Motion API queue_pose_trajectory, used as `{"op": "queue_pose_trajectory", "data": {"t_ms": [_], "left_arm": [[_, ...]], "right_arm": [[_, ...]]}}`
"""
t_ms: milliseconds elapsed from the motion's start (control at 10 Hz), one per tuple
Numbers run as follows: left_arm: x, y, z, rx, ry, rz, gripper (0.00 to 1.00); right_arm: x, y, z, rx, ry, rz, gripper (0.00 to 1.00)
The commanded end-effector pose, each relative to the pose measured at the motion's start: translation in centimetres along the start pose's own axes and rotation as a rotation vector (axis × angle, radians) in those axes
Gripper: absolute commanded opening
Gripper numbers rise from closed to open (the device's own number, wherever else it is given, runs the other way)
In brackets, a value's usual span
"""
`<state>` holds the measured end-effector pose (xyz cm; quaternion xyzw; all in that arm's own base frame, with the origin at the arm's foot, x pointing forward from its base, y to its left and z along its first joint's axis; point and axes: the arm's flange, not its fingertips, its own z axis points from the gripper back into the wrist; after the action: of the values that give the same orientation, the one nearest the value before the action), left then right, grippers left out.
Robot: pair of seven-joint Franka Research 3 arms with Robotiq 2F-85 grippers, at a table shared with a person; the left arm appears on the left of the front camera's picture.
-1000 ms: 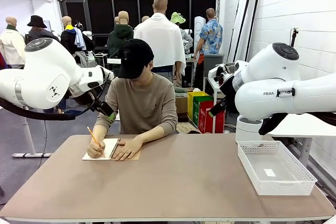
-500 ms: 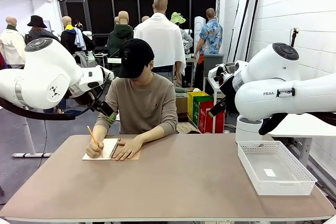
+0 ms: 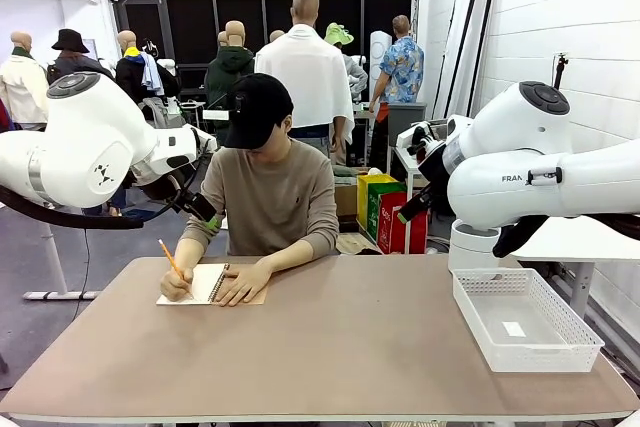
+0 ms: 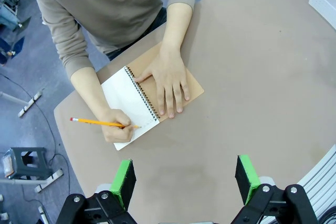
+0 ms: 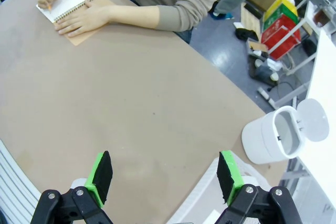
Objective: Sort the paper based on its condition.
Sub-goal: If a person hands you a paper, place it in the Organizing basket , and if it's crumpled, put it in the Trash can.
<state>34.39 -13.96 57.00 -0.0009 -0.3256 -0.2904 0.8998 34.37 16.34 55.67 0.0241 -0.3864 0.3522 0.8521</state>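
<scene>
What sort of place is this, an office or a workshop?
Most likely a robotics lab: a white left arm and right arm flank a table where a person writes in a notebook, with a basket nearby.

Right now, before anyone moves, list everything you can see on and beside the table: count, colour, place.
table: one, tan, between robot and person
notebook: one, spiral-bound, white page open, brown cover, at the person's edge
pencil: one, orange, tip on the page
basket: one, white mesh, on the table's right side
bin: one, white, lid open, on the table's far right corner
person's hands: two; writing hand holds the pencil, flat hand rests on the notebook
left gripper: open, green pads, above the table
right gripper: open, green pads, above the table
</scene>
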Motion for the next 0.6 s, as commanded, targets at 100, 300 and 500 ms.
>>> {"op": "queue_pose_trajectory", "data": {"t_ms": [100, 300, 500], "left_arm": [[0.02, 0.02, 0.05, 0.000, 0.000, 0.001, 1.00], [0.02, 0.02, 0.05, 0.000, 0.000, 0.001, 1.00], [0.02, 0.02, 0.05, 0.000, 0.000, 0.001, 1.00]], "right_arm": [[-0.05, 0.03, 0.02, 0.000, 0.006, -0.007, 1.00], [-0.05, 0.03, 0.02, 0.000, 0.006, -0.007, 1.00], [-0.05, 0.03, 0.02, 0.000, 0.006, -0.007, 1.00]]}}
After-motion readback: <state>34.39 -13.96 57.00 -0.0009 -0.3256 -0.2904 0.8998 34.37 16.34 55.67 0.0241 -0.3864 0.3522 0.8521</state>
